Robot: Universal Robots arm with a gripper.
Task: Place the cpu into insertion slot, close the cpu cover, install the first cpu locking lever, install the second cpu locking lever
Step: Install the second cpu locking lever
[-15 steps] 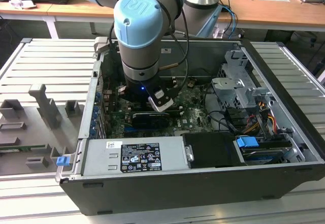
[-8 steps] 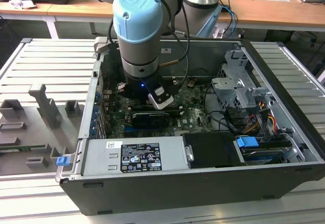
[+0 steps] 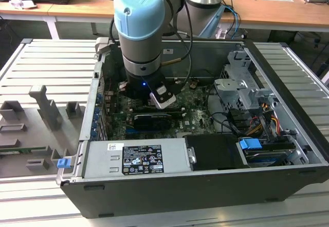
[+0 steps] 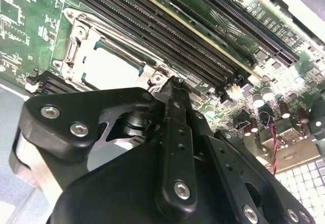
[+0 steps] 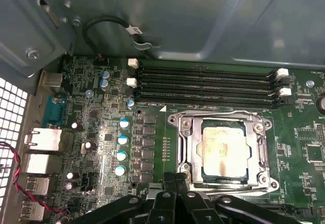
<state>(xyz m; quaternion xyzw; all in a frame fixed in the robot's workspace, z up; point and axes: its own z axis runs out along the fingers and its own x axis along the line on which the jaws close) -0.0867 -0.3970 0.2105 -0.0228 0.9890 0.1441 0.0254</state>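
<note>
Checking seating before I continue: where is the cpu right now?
In both wrist views the cpu sits in its socket under the closed cpu cover, beside the memory slots, just beyond the gripper.

Memory slots (image 5: 208, 84) crowd the cpu cover (image 5: 226, 153).

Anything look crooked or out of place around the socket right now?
Nothing stands out. In the first wrist view the cpu lies flat and square in its socket, and the cpu cover is down around it, framing it evenly. The gripper is at the socket's near edge. The memory slots behind look undisturbed.
</note>
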